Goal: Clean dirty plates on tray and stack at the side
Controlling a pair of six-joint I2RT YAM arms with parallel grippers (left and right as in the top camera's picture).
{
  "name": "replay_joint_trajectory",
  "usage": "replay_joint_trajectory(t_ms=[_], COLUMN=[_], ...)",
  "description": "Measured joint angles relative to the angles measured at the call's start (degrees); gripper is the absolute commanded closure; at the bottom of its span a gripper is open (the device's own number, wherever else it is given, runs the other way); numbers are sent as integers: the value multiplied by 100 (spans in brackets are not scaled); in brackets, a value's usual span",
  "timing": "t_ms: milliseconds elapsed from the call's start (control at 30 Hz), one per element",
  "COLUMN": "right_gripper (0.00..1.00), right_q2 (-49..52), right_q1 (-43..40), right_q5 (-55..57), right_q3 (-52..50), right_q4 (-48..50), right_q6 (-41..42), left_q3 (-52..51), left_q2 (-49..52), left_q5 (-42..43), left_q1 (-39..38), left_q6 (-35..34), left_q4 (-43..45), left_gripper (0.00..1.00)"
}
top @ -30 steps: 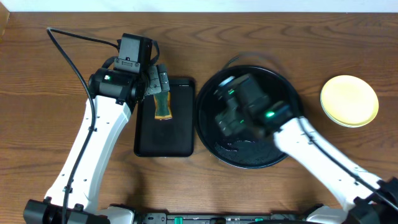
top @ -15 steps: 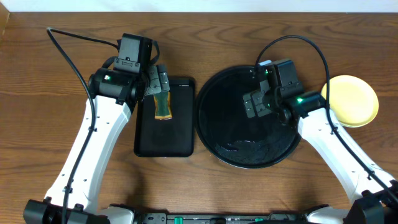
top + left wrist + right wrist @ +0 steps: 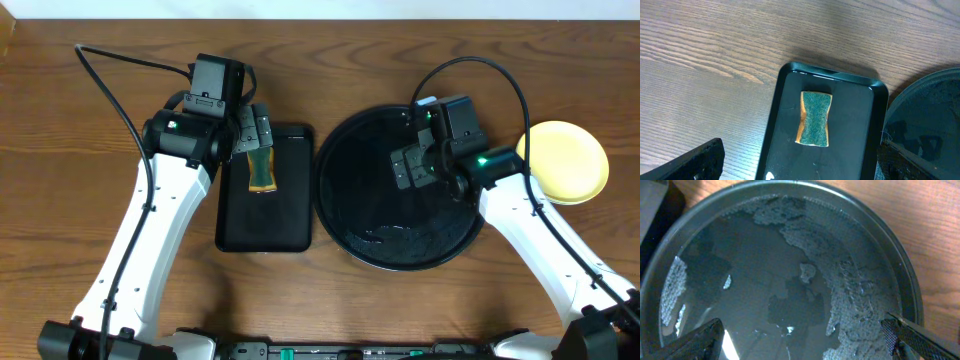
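Note:
The round black tray [image 3: 360,205] lies at centre right with no plate in it; in the right wrist view its floor [image 3: 765,275] carries a wet, foamy film. A yellow plate [image 3: 562,160] sits on the table to the right of the tray. No mint-green plate shows separately; anything under the yellow one is hidden. My right gripper [image 3: 413,165] hangs open and empty over the tray's right half, with its fingers wide apart in its wrist view [image 3: 805,345]. My left gripper [image 3: 255,132] is open and empty [image 3: 805,167] over the far end of the small tray.
A small black rectangular tray [image 3: 290,215] lies left of the round tray and holds a green and yellow sponge [image 3: 262,172], also seen in the left wrist view [image 3: 815,118]. Cables run from both arms. Bare wooden table surrounds the trays.
One second ago my right arm was blurred over the tray's left-middle. It swung right and back, and is moving now. The left arm and the sponge have not moved.

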Motion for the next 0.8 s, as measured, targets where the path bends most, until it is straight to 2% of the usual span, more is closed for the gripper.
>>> replay_joint_trajectory(t_ms=[167, 300, 467, 533, 667, 800], right_gripper=[1, 1, 1, 1, 1, 1], right_q2=[-63, -592, -1991, -2830, -4044, -5305], right_q1=[0, -37, -306, -494, -721, -966], right_q5=[68, 87, 103, 116, 133, 131], right_q3=[-7, -105, -581, -1106, -2092, -3292], right_q4=[527, 1311, 2962, 3582, 4070, 4124], right_q6=[-74, -337, -575, -623, -656, -656], left_q3=[0, 0, 0, 0, 0, 0], left_q2=[0, 0, 0, 0, 0, 0], left_q5=[0, -2, -2, 0, -2, -4], left_q1=[0, 0, 0, 0, 0, 0], left_q6=[0, 0, 0, 0, 0, 0], left_q4=[0, 0, 2, -2, -2, -2], left_gripper=[2, 2, 2, 2, 2, 2])
